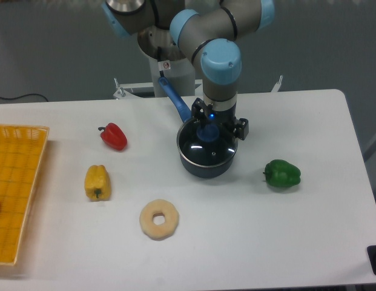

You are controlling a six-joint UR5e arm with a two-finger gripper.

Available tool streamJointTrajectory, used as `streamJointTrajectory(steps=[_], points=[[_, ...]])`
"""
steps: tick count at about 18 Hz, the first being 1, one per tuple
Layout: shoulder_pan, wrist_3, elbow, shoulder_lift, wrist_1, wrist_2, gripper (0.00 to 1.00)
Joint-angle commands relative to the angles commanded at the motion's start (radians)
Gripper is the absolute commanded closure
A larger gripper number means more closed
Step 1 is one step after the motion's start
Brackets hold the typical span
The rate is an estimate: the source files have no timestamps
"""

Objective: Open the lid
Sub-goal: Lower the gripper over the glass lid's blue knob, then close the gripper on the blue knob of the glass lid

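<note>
Because the lid [207, 147] sits flat on the dark blue saucepan [206, 165] near the middle of the counter [309, 230], the gripper [207, 129] comes straight down over its blue knob [207, 133]. The jaws are right at the knob, but I cannot tell if they squeeze it yet. The pan's handle [174, 100] points back toward the arm. A green pepper [282, 173], a red pepper [114, 136] and a donut [158, 219] lie well apart, so there is room to lift.

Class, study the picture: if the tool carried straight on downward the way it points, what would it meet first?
Most likely the blue knob of the lid; the tool hangs right above it, though contact is unclear.
</note>
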Motion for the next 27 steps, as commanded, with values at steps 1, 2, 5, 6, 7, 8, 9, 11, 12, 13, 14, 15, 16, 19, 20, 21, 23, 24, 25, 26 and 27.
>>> streamJointTrajectory(steps=[1, 2, 5, 6, 7, 8, 9, 11, 12, 13, 14, 15, 16, 19, 20, 21, 23, 24, 25, 26, 27], points=[[-0.005, -0.006, -0.002, 0.002, 0.0, 0.002, 0.0], [-0.008, -0.008, 0.0, 0.002, 0.0, 0.002, 0.0], [-0.011, -0.006, -0.018, 0.0, 0.003, 0.002, 0.0], [-0.009, -0.002, -0.029, 0.0, 0.005, 0.002, 0.0], [-0.009, 0.0, -0.032, 0.0, 0.006, 0.002, 0.0], [-0.009, 0.0, -0.035, 0.0, 0.006, 0.003, 0.0], [-0.009, 0.0, -0.038, 0.0, 0.006, 0.003, 0.0], [-0.009, 0.0, -0.041, 0.0, 0.006, 0.005, 0.0], [-0.009, 0.0, -0.041, -0.002, 0.006, 0.005, 0.0], [-0.009, 0.0, -0.041, -0.002, 0.008, 0.003, 0.0], [-0.009, 0.0, -0.041, -0.002, 0.009, 0.003, 0.0], [-0.009, 0.0, -0.041, -0.003, 0.011, 0.003, 0.0], [-0.009, 0.0, -0.041, -0.005, 0.012, 0.003, 0.0], [-0.008, 0.0, -0.04, -0.008, 0.012, 0.003, 0.0], [-0.009, 0.0, -0.04, -0.011, 0.012, 0.005, 0.0], [-0.009, 0.0, -0.04, -0.011, 0.012, 0.005, 0.0], [-0.009, 0.0, -0.038, -0.012, 0.012, 0.005, 0.0], [-0.008, 0.0, -0.038, -0.012, 0.012, 0.005, 0.01], [-0.008, 0.0, -0.037, -0.014, 0.012, 0.005, 0.04], [-0.008, 0.0, -0.032, -0.015, 0.011, 0.005, 0.09], [-0.008, 0.0, -0.028, -0.017, 0.009, 0.005, 0.16]])
